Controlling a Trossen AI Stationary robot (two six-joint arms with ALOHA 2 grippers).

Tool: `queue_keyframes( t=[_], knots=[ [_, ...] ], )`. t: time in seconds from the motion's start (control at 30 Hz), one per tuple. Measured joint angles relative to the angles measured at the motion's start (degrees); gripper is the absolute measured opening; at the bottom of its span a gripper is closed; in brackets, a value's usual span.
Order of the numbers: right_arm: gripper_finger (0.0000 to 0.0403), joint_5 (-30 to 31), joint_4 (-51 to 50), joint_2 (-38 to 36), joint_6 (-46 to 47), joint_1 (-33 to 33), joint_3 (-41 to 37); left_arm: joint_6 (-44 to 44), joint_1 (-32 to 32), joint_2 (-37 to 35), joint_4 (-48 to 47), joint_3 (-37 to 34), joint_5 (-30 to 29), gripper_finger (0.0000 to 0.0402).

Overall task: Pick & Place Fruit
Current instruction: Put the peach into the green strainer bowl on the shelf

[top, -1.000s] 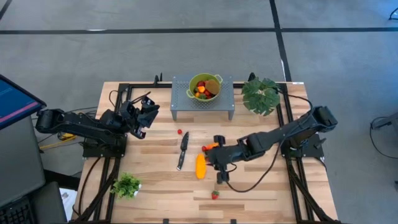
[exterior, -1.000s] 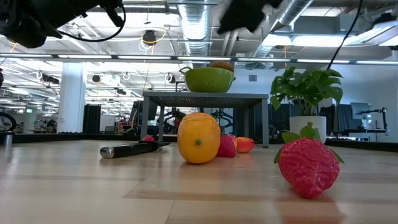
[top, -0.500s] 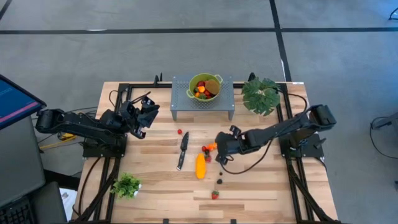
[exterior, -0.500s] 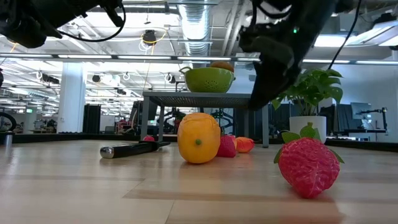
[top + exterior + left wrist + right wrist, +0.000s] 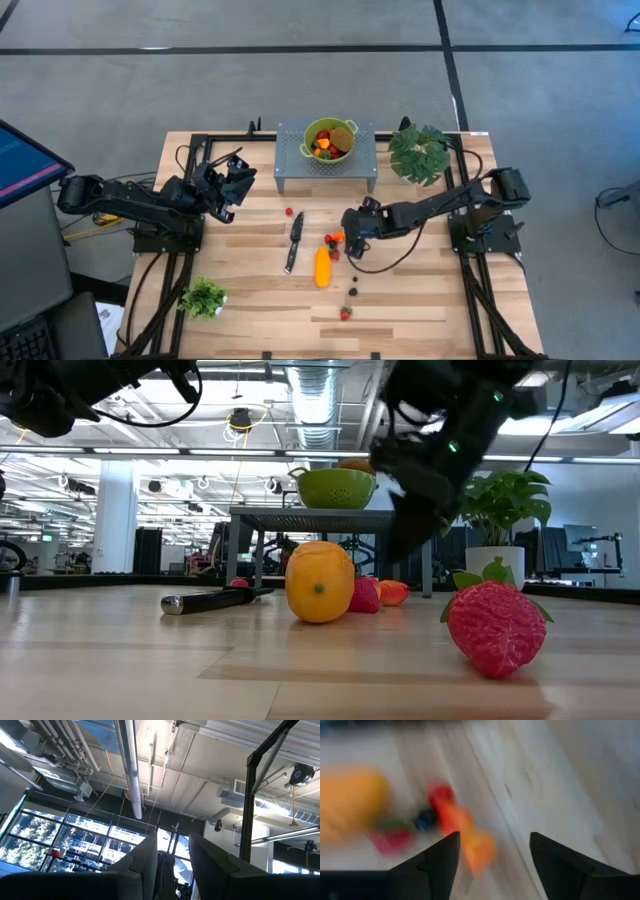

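Wooden slats make up the table, set on a grey floor, with a bright room of ducts and ceiling lights beyond it in the low view. Most of the fruit lies loose near the table's middle: the long yellow-orange fruit lies just right of the black-handled knife, and close by its upper end sits a small cluster, an orange piece with red bits beside it. A tiny red ball lies alone above the knife, a dark ball sits lower down, and a strawberry lies nearest the front edge, looming large in the low view. More fruit is piled in the green colander, which stands on a grey perforated stand at the back.

The right gripper hovers just right of the small cluster, above the table; in its wrist view the two fingers stand spread with nothing between them, the blurred orange and red pieces showing past them. The left gripper is parked well off to the left, tilted up toward the ceiling, its fingers a narrow gap apart and holding nothing. A leafy potted plant stands at the back right, a smaller green sprig at the front left.
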Motion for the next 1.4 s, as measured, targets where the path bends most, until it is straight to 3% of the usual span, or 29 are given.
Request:
queue_keyframes(
  t=[0.17, 0.53, 1.0, 1.4],
  knots=[
    [0.0248, -2.8, 2.3, 4.1, -3.3, 0.0, 0.2, 0.0, 0.0, 0.0, 0.1, 0.0, 0.1, 0.0106],
    [0.0220, -2.6, 3.7, 9.1, -4.0, 0.1, 0.4, 0.0, 0.0, 0.0, 0.0, 0.0, 0.1, 0.0106],
    [0.0101, -3.1, 4.5, 9.3, -4.5, 0.1, 0.3, 0.0, 0.0, 0.0, 0.0, 0.0, -0.1, 0.0106],
    [0.0101, -2.6, 0.4, 8.6, -9.9, 1.3, 5.4, 0.0, 0.0, 0.0, 0.0, 0.0, -0.1, 0.0106]
  ],
)
